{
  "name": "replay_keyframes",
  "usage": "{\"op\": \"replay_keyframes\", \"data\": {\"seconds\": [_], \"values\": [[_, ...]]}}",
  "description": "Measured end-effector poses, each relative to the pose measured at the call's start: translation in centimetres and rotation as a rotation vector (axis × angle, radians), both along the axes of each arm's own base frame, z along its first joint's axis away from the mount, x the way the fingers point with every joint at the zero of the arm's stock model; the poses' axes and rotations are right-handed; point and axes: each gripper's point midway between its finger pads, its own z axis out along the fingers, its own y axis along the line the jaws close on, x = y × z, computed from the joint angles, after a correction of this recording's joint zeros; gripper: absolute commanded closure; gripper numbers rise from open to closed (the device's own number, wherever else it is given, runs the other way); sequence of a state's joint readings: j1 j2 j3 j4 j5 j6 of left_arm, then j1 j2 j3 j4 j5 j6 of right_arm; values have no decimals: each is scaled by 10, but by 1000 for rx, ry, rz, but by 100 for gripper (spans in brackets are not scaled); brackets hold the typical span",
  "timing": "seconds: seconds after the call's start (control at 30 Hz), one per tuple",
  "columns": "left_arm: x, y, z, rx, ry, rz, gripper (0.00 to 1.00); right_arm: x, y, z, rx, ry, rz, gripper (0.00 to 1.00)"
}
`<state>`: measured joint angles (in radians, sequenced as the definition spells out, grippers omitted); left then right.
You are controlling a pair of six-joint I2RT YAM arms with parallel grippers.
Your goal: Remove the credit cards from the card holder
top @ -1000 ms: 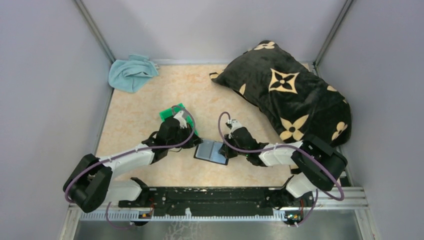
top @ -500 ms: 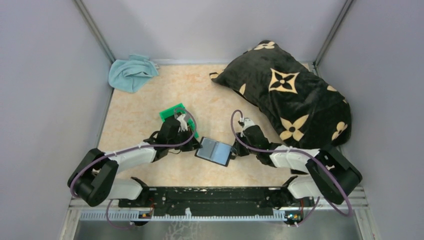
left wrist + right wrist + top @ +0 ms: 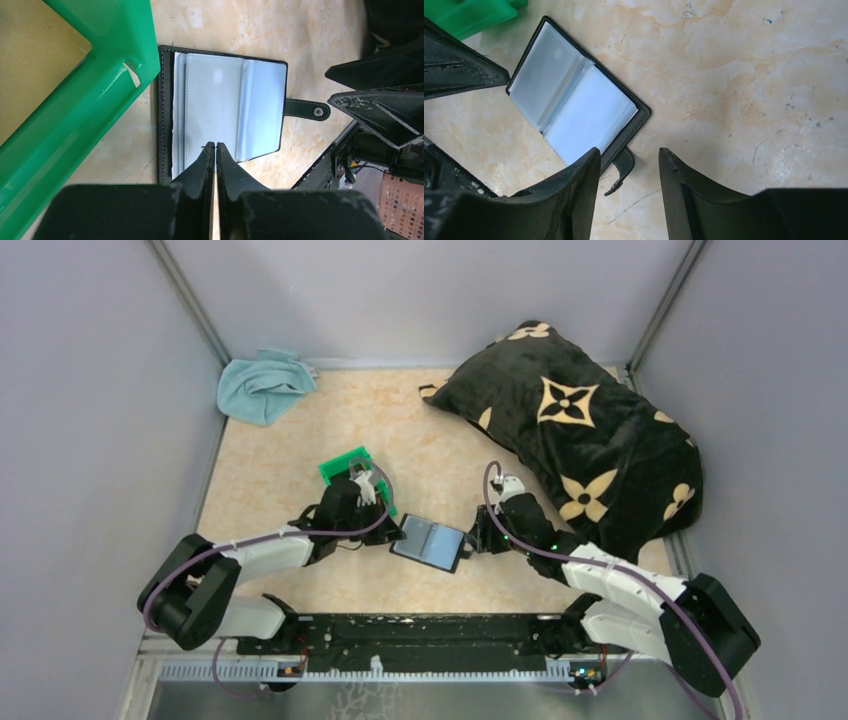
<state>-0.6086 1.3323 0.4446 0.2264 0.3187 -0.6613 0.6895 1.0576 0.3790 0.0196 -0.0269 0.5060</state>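
Observation:
The card holder (image 3: 430,542) lies open on the table, a black folding wallet with pale grey-blue sleeves (image 3: 225,107) (image 3: 574,102). Its snap strap (image 3: 623,169) sticks out toward my right gripper. My left gripper (image 3: 215,145) (image 3: 388,530) is shut, its tips over the near edge of the holder's left sleeves; I cannot tell whether they touch. My right gripper (image 3: 630,151) (image 3: 472,543) stands open at the holder's strap edge, and the strap lies loose between its fingers. The credit cards are hidden; the sleeves look blank.
A green plastic bin (image 3: 350,467) (image 3: 100,90) stands right beside the holder's left edge, under my left wrist. A large black pillow with tan flowers (image 3: 580,430) fills the back right. A crumpled teal cloth (image 3: 262,386) lies in the back left corner.
My right gripper has drawn back to the right off the holder and opened. The holder has turned a little. The left gripper stays shut and has barely moved.

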Motion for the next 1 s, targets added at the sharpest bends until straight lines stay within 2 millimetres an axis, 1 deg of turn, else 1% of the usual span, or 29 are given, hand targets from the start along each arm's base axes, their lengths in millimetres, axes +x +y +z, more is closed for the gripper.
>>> {"op": "replay_keyframes", "data": {"seconds": [0.07, 0.23, 0.3, 0.37, 0.5, 0.6, 0.67, 0.7, 0.87, 1.0], "values": [[-2, 0, -1, -3, 4, -6, 92, -2, -1, 4, 22, -8, -6, 54], [-4, 0, -1, -8, 3, -10, 92, -15, -4, -7, 17, 32, -2, 54], [-4, 0, 0, -10, -1, -10, 92, -17, -2, -8, 13, 33, 8, 54], [-4, 0, 2, -15, -7, -10, 92, -22, 2, -10, 6, 36, 27, 57], [-4, 1, 6, -22, -19, -9, 92, -29, 7, -17, -12, 56, 47, 71], [-7, 3, 5, -23, -21, -9, 92, -29, 6, -20, -18, 65, 34, 86], [-9, 4, 4, -22, -20, -8, 92, -28, 5, -20, -20, 63, 23, 99], [-9, 4, 4, -20, -17, -8, 92, -27, 5, -20, -21, 60, 18, 100], [-9, 4, 3, -18, -15, -8, 92, -23, 1, -20, -35, 49, -14, 100], [-10, 5, -2, -10, 0, -10, 92, -17, -4, -21, -52, 51, -39, 100]]}}
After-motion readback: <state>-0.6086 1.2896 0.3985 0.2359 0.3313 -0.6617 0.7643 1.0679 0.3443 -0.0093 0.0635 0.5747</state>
